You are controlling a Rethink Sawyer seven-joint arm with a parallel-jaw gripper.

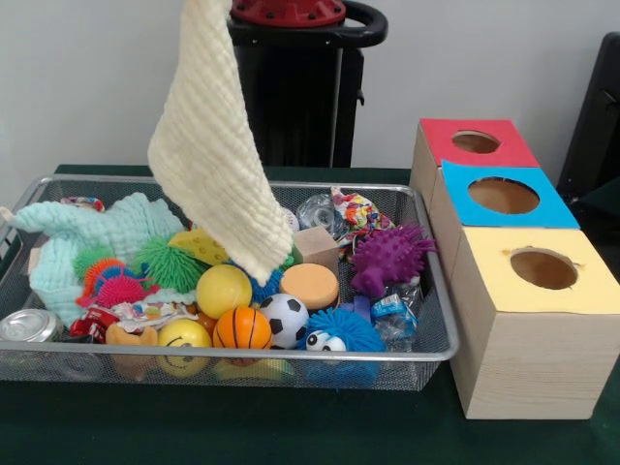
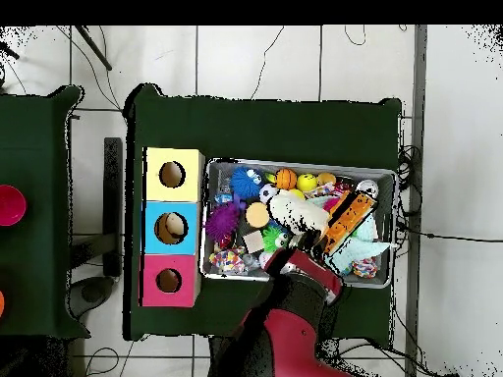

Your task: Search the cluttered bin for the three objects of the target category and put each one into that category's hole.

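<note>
Red arm [image 2: 295, 324] over the bin [image 1: 426, 349], cream cloth [image 1: 213, 145] dangling, apparently pinched by the hidden gripper

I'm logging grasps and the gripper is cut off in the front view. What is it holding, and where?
A cream cloth, lifted by its top end and hanging over the bin; the grip itself is out of sight.

cream cloth [image 1: 218, 145] top cut off by edge (tool unseen), bin's [image 1: 426, 351] middle items hidden behind it
</note>
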